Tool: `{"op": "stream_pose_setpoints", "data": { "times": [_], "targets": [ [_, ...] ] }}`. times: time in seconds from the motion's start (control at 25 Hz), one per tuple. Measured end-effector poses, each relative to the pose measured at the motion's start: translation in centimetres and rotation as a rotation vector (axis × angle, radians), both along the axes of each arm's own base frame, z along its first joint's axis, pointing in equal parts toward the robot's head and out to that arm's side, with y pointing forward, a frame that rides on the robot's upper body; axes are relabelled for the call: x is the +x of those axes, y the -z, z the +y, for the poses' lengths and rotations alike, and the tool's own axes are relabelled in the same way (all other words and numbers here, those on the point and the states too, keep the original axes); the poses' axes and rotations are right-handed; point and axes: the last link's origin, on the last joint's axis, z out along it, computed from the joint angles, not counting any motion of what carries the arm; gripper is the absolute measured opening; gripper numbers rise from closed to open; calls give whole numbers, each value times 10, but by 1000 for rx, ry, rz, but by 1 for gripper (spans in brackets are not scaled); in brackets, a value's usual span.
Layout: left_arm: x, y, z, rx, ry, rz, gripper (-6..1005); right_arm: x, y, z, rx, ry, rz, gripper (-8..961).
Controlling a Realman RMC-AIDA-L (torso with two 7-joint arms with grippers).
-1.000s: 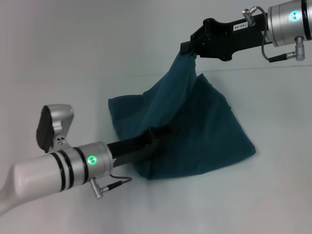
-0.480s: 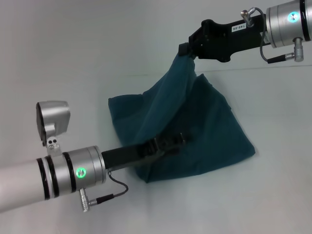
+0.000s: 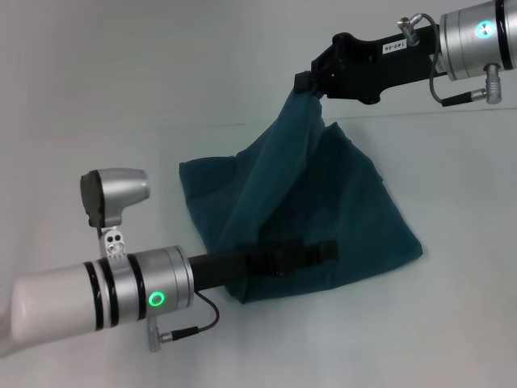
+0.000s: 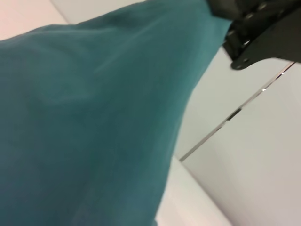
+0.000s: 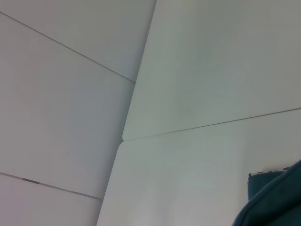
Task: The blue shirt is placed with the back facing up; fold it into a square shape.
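One blue shirt [image 3: 323, 218] is all we have to fold, and it lies on the white table [image 3: 121, 105] already bunched into a rough wedge, its far corner hauled up off the surface. Our right gripper [image 3: 311, 81] has that corner pinched shut between its fingers, so the cloth hangs down from it in a taut ridge and spreads out below and toward us. Our left gripper [image 3: 323, 249] reaches in low across the near part of the shirt, its fingers lying flat on or just over the fabric; they are not closed on a fold, though we cannot tell whether they are open. In the left wrist view the shirt [image 4: 94, 117] fills a little over half the picture, with the right gripper [image 4: 256, 28] showing beyond it. The right wrist view catches only a sliver of cloth [image 5: 275, 200] against the table. To do this step well, we judge the right gripper should carry its corner over slowly and keep the ridge tight, while the left gripper pins the layer beneath it so the crease forms straight along its fingers and the lower layer does not drag. We should release only once the edges line up. Counting: one shirt, one table, two grippers.
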Motion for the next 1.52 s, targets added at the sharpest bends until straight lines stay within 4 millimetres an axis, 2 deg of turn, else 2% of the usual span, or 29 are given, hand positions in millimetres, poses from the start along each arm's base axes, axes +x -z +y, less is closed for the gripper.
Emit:
{"op": "stream_pose_setpoints", "data": {
  "times": [0.32, 0.56, 0.8, 0.84, 1.08, 1.28, 1.52],
  "targets": [
    [-4, 15, 5, 13, -25, 109, 787, 0, 0, 0, -1, -1, 0, 40],
    [-12, 12, 13, 55, -88, 126, 787, 1, 0, -2, -10, 0, 2, 40],
    [-28, 6, 9, 73, -146, 115, 788, 3, -3, -3, -7, 1, 9, 40],
    [-37, 1, 6, 80, -175, 97, 788, 4, -4, -3, -8, 1, 9, 40],
    [-53, -13, 0, 94, -208, 65, 788, 8, -7, -5, -9, 6, 8, 40],
    [-46, -27, -11, 55, -119, -36, 788, 9, -7, -6, -15, 7, 8, 39],
    [-53, -48, -14, 46, -146, -114, 788, 9, -6, -6, -16, 4, 7, 40]
  ]
}}
